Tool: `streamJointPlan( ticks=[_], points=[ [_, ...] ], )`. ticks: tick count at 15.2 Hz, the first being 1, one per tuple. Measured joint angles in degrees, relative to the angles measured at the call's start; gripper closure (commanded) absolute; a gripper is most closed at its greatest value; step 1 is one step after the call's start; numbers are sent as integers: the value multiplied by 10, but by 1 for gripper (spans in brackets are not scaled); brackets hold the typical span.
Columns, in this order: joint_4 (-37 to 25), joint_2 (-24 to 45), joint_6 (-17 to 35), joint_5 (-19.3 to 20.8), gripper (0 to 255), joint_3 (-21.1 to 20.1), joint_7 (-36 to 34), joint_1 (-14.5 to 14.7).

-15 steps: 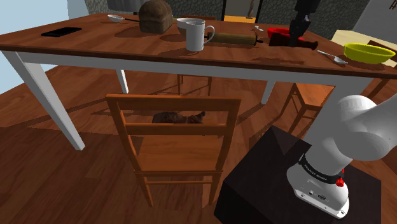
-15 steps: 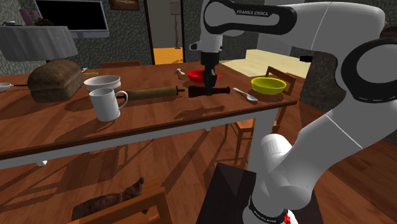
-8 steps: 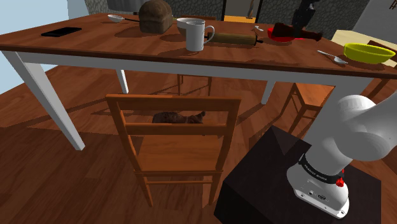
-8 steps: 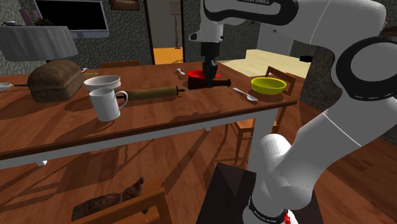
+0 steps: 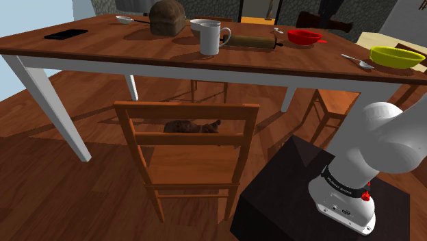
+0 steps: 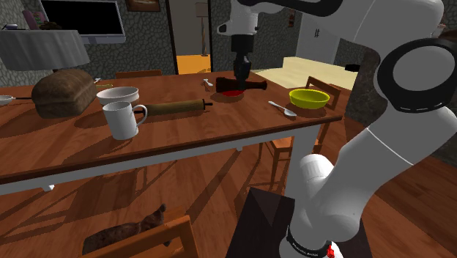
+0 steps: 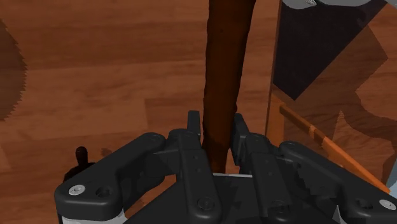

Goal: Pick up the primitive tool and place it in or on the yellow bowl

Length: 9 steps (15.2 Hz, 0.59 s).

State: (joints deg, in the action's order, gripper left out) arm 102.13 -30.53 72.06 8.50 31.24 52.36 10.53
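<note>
The primitive tool (image 5: 311, 18) is a dark brown club, lying level in the air above the far end of the table (image 5: 137, 51). My gripper (image 5: 331, 14) is shut on it near its middle. In the second exterior view the tool (image 6: 255, 86) hangs under the gripper (image 6: 239, 75), in front of a red bowl (image 6: 233, 94). The wrist view shows both fingers of the gripper (image 7: 215, 130) clasping the brown shaft (image 7: 222, 76). The yellow bowl (image 5: 397, 56) (image 6: 308, 97) stands empty near the table's corner, towards the shoulder view's right of the tool.
A spoon (image 5: 358, 61) lies between the red bowl (image 5: 304, 35) and the yellow one. A rolling pin (image 5: 250, 41), white mug (image 5: 210, 37), white bowl (image 6: 117, 94) and bread loaf (image 5: 168, 17) stand further along. A wooden chair (image 5: 185, 150) stands in front, a cat (image 5: 191, 126) under the table.
The gripper has risen with the tool, which left the tabletop and now hangs above the table in front of the red bowl.
</note>
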Motion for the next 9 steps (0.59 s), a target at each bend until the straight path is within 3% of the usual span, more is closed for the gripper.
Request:
streamJointPlan(
  ticks=[9],
  points=[
    [-22, -34, -43, 52, 255, 53, 84, -23]
  ],
)
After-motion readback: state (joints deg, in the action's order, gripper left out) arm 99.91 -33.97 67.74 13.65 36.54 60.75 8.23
